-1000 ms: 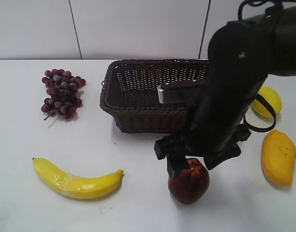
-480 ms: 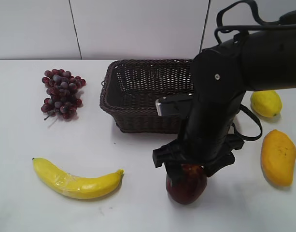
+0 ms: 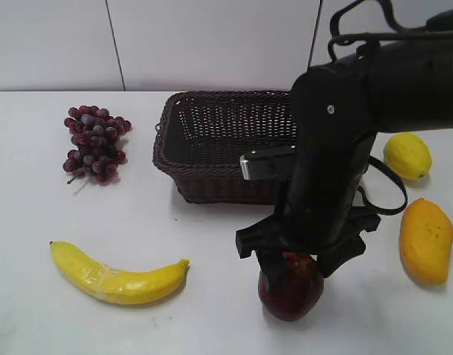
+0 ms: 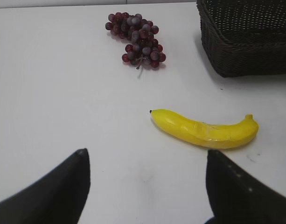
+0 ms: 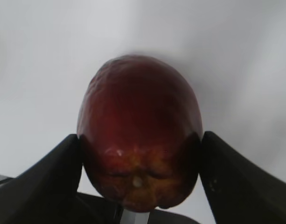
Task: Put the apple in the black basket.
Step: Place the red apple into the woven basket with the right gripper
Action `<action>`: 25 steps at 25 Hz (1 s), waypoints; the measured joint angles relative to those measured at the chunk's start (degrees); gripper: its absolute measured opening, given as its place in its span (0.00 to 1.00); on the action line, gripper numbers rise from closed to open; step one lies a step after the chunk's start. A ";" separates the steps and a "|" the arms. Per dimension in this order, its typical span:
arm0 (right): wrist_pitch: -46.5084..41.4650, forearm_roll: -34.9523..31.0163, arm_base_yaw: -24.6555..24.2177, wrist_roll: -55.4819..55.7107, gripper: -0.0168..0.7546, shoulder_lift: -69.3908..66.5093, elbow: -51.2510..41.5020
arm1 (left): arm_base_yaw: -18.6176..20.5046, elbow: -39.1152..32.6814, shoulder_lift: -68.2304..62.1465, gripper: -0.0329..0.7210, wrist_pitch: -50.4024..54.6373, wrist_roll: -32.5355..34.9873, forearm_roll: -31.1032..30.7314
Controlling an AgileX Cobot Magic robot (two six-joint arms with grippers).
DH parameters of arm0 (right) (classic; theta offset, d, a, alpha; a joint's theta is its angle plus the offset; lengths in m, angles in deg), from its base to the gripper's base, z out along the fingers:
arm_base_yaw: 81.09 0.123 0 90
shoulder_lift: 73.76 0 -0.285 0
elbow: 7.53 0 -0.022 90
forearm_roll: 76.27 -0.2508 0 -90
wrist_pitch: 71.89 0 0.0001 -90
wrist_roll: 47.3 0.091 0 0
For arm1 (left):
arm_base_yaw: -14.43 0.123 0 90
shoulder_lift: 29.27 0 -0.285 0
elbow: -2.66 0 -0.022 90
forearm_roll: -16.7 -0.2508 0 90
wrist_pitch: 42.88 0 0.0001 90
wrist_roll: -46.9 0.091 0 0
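Your right gripper [image 5: 140, 149] has its two black fingers [image 5: 54, 177] at the sides of the apple [image 5: 139, 130], but it is still open around the fruit. In the exterior view that gripper [image 3: 291, 259] sits on top of the apple [image 3: 291, 287], which is seen against the white table [image 3: 211, 318] in front of the black basket [image 3: 211, 148], near it but not touching. You cannot tell from these views whether the apple is lifted clear of the surface.

To the apple's left you see a banana [image 3: 119, 277] lying on its side, and behind that a bunch of dark red grapes [image 3: 94, 143] to the left of the basket. On the right lie an orange mango [image 3: 427, 240] and, farther back, a yellow lemon [image 3: 407, 155].

Your left gripper [image 4: 145, 186] hangs above bare table with its fingers spread wide and nothing between them; ahead of it lie the banana [image 4: 205, 133], the grapes [image 4: 138, 42] and a corner of the basket [image 4: 247, 37].
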 joint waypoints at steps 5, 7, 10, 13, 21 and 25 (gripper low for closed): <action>-10.44 0.91 0.06 -2.73 0.75 6.41 6.20 | 0.00 0.00 0.00 0.78 0.00 0.03 0.00; -15.17 3.51 0.11 -3.08 0.75 7.99 11.52 | 0.00 0.00 0.00 0.77 0.00 0.12 0.00; -17.24 8.63 0.05 -4.23 0.75 7.81 20.69 | 0.00 0.00 0.00 0.77 0.00 0.02 0.00; -17.50 11.90 -0.22 -5.76 0.75 5.38 30.08 | 0.00 0.00 0.00 0.77 0.00 0.11 0.00; -17.55 12.44 -5.76 -10.17 0.75 -9.91 46.96 | 0.00 0.00 0.00 0.76 0.00 0.08 -0.11; -17.55 11.12 -8.47 -12.80 0.75 -17.48 50.01 | 0.00 0.00 0.00 0.76 0.00 0.13 -0.31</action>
